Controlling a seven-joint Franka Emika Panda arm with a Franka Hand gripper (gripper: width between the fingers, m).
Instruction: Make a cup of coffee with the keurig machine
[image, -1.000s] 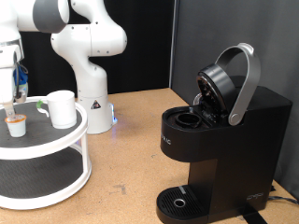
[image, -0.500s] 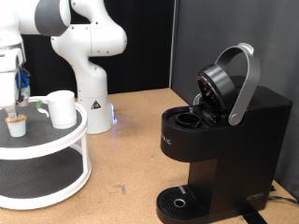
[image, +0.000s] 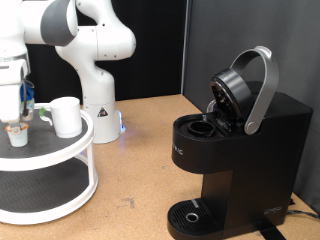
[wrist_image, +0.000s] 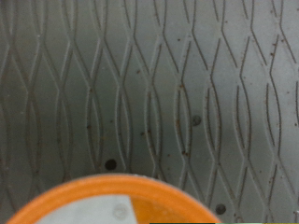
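Observation:
The black keurig machine (image: 235, 150) stands at the exterior view's right with its lid (image: 240, 88) raised and the pod chamber (image: 203, 127) uncovered. The white cup (image: 65, 116) stands on the top tier of a white two-tier stand (image: 50, 160) at the left. A small white pod with a tan top (image: 16, 133) sits on the same tier, left of the cup. My gripper (image: 16, 108) hangs straight above the pod, fingers apart, holding nothing. In the wrist view the pod's orange-rimmed top (wrist_image: 121, 201) fills the lower edge; no fingers show there.
The white robot base (image: 98, 105) stands behind the stand. The stand's top has a grey patterned mat (wrist_image: 149, 84). The round drip tray (image: 190, 214) at the machine's foot holds nothing. Bare tan table (image: 140, 170) lies between the stand and the machine.
My gripper has come down a little towards the pod. The cup, the pod and the machine have not moved.

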